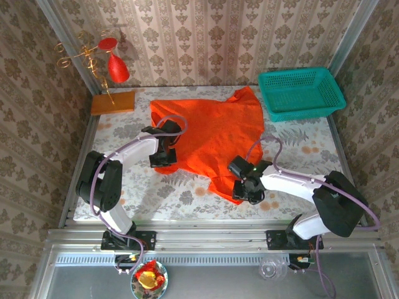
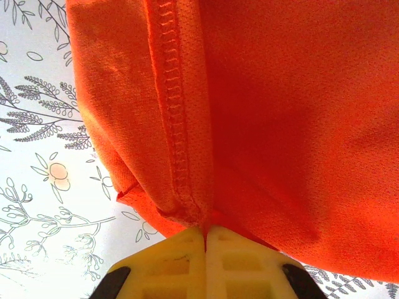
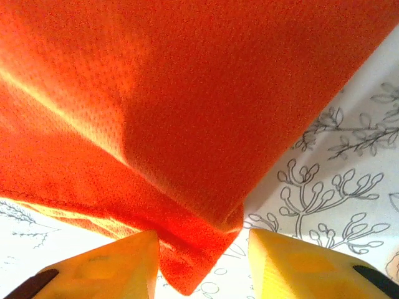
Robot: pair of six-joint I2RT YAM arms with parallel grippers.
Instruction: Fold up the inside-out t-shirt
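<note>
Pinching the left edge of the inside-out t-shirt [image 1: 215, 134], the left gripper [image 2: 204, 232] has its yellow fingers [image 2: 168, 265] pressed together on a bunched fold right beside the stitched seam, with cloth squeezed between the pads. The shirt lies rumpled across the middle of the flowered table [image 1: 187, 193], reaching from the far centre down toward the near centre.

It looks light, thin and limp. It should sag from any pinch, hold no shape of its own, and be neither fragile nor slippery. Seams, hems and corners probably give the best bite, because the fabric is doubled there. Two holds set well apart along one edge should keep a fold straight.

At the shirt's near corner the right gripper [image 3: 202, 249] stands with its fingers apart. A doubled flap of cloth lies between them, not clamped.

Below the table's near edge, on the left, a small bowl [image 1: 149, 277] holds something yellow and red that I cannot identify. At the far right, a teal basket [image 1: 302, 93] sits just beside the shirt's sleeve, with nothing inside.
</note>
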